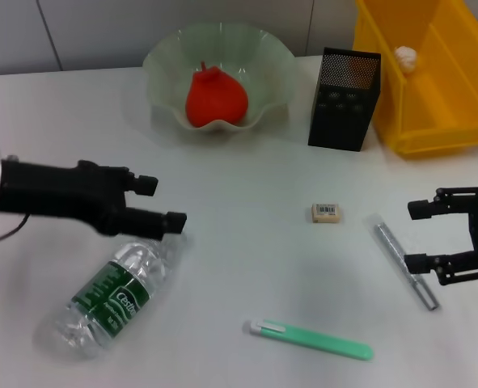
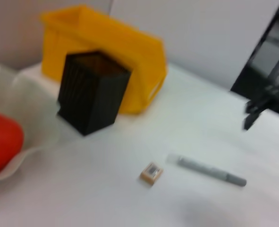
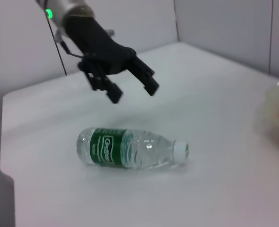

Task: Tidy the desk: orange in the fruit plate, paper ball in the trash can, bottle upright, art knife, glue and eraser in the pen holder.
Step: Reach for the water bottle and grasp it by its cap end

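Note:
The orange (image 1: 216,99) lies in the pale green fruit plate (image 1: 164,66). The paper ball (image 1: 405,56) lies in the yellow trash can (image 1: 433,121). The bottle (image 1: 113,295) lies on its side on the desk (image 1: 247,259), cap toward my left gripper (image 1: 164,202), which hovers open just above its cap end; the right wrist view shows this too (image 3: 134,93). The eraser (image 1: 327,212), a grey stick-shaped tool (image 1: 405,260) and a green flat tool (image 1: 311,338) lie on the desk. My right gripper (image 1: 416,236) is open beside the grey tool. The black pen holder (image 1: 345,97) stands upright.
In the left wrist view, the pen holder (image 2: 92,90) stands in front of the trash can (image 2: 106,42), with the eraser (image 2: 151,172) and grey tool (image 2: 210,171) nearer. The bottle (image 3: 130,149) lies near the desk's front left corner.

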Available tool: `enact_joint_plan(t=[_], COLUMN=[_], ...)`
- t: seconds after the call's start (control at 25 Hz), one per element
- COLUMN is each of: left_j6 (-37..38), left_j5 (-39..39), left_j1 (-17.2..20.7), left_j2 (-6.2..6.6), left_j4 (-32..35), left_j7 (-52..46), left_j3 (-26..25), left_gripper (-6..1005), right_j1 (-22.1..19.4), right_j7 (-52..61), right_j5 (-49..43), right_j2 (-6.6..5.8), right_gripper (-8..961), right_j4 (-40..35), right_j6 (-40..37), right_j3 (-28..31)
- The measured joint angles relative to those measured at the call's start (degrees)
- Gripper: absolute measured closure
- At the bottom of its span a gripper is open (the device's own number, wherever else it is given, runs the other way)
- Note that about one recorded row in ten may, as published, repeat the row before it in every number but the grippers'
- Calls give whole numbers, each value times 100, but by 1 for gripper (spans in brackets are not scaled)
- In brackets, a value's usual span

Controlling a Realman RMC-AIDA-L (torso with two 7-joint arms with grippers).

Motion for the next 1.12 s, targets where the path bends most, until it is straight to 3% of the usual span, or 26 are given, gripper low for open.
enact_joint_plan(t=[0.2, 0.24, 0.48, 0.72, 1.12], left_j6=[-71, -115, -139, -271, -753], left_j5=[953, 1384, 2159, 2992, 3244], left_j1=[-500, -733, -1380, -2027, -2305], left_j2=[-2, -5, -17, -70, -81], left_j4=[653, 845, 961, 447, -275], left_j7=[-1365, -1968, -3296, -4258, -4884], left_j3=[540, 864, 1491, 2187, 2995], left_gripper=[148, 148, 148, 148, 149], right_j1=[-39, -61, -74, -29, 94], right_j7=[-979, -1274, -1741, -2111, -2157], right_j5=[5, 6, 7, -7, -23], right_j2=[-57, -68, -66, -56, -56], right_gripper=[160, 160, 160, 160, 160], right_j4=[685, 852, 1062, 1372, 1624], right_j6=[-43, -21, 2, 40, 69], right_j3=[415, 496, 523, 516, 477])
